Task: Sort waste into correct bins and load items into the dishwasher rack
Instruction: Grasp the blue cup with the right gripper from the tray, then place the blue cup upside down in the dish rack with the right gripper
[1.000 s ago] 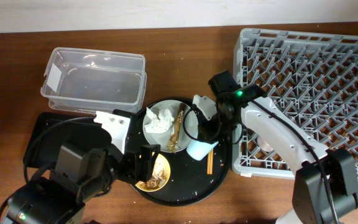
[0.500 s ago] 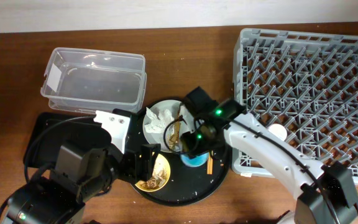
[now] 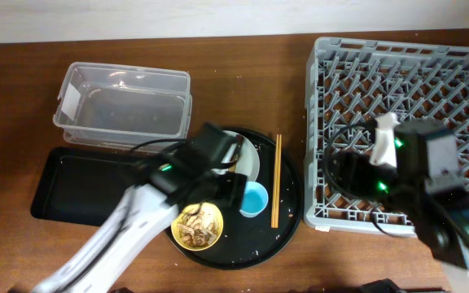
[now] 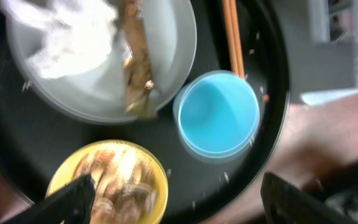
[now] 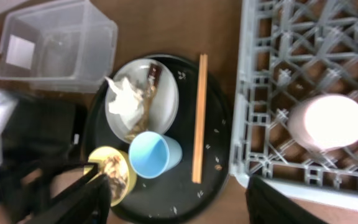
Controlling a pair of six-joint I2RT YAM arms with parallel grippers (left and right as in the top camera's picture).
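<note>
— One grey dishwasher rack (image 3: 397,73) fills the right of the brown wooden table (image 3: 243,73). What else is large?

— Two bins on the left: the clear tub (image 3: 124,102) farther off, the black rectangular tray (image 3: 72,183) just beside it on the near side. Between them and the rack lies one round black tray (image 3: 287,220).

— And on that?

— One grey-green plate (image 4: 169,37) carrying one crumpled tissue (image 4: 67,34) and one brown-and-gold wrapper (image 4: 135,62). One yellow bowl (image 4: 157,171) holds crumbly food scraps (image 4: 120,180). One blue cup (image 4: 219,112) stands upright just beside the plate. Two chopsticks (image 3: 276,179) lie side by side at the tray's right, running near to far.

— A second cup?

— One pink cup (image 5: 328,121) sits in the rack's near-left part; which way up, I cannot tell.

— Anything in the way?

— From overhead the left arm (image 3: 137,220) crosses the plate and hides the tissue and wrapper, and the right arm (image 3: 430,179) covers the pink cup.

— The grippers?

— The left gripper (image 4: 178,186) hangs over the round tray, fingers wide apart, empty. The right gripper (image 5: 176,183) is over the rack's left side, fingers likewise apart, holding nothing.
</note>
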